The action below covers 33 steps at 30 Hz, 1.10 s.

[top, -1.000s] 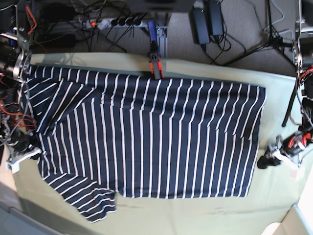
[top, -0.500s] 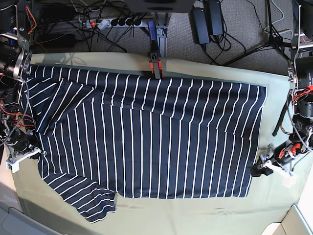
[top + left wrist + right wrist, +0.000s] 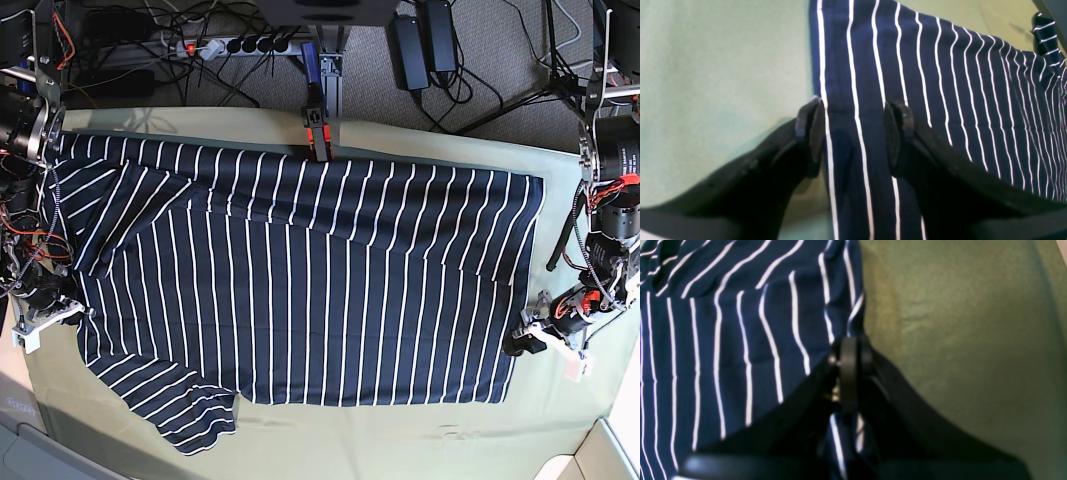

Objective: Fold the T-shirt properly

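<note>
Since the earlier frames, our left gripper (image 3: pixel 520 342) has moved from the bare table cloth (image 3: pixel 420 440) in to the hem of the T-shirt (image 3: pixel 300 270), while our right gripper (image 3: pixel 80 315) has stayed at the opposite edge.

Nearest to us, in the left wrist view, our left gripper (image 3: pixel 853 133) has its jaws spread apart with the edge of the T-shirt (image 3: pixel 940 100) between them. One pad (image 3: pixel 811 126) stands at the side of the pale green table cloth (image 3: pixel 706 83) and the other rests over the stripes, so nothing is pinched yet. We judge it is placed so in order to close on this edge.

In the right wrist view, our right gripper (image 3: pixel 848 373) is clenched, and a fold of the T-shirt (image 3: pixel 723 340) passes between its pads. We think it holds this side so that both ends can be lifted together.

Farther, in the base view, the T-shirt lies flat across the table cloth, one sleeve hanging toward the near edge. Beyond the table, a clamp (image 3: pixel 316 125) stands at the far edge, just touching the cloth. The far side of the T-shirt is already folded over; the next fold is not yet begun.
</note>
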Each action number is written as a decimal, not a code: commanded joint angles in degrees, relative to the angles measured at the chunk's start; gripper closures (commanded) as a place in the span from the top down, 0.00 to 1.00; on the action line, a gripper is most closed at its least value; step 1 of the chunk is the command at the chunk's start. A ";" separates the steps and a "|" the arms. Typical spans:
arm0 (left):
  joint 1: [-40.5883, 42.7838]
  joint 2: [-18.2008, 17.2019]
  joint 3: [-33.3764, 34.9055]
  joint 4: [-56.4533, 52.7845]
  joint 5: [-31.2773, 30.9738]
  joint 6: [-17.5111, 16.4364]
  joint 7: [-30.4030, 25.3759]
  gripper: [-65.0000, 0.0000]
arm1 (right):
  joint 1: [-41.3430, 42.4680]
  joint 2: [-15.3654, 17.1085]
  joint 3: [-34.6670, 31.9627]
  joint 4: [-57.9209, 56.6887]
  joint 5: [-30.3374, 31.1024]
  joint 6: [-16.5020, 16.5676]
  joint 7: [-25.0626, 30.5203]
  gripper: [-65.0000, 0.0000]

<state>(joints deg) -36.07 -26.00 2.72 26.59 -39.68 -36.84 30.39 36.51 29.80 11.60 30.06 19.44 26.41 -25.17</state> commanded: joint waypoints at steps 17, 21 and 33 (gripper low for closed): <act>-1.79 -0.68 -0.15 0.66 0.15 3.04 -0.98 0.49 | 1.70 1.27 0.15 1.03 0.72 -0.24 0.68 0.00; -1.33 -0.39 -0.15 0.66 0.15 3.04 -0.98 0.49 | 1.70 1.27 0.15 1.03 1.18 -0.24 0.70 0.00; -0.87 -0.35 -0.15 0.66 0.15 3.08 -1.07 0.49 | 1.70 1.29 0.15 1.03 1.18 -0.24 0.72 0.00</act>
<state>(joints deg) -35.38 -25.54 2.72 26.59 -39.03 -34.06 30.13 36.51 29.82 11.60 30.06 19.88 26.41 -25.32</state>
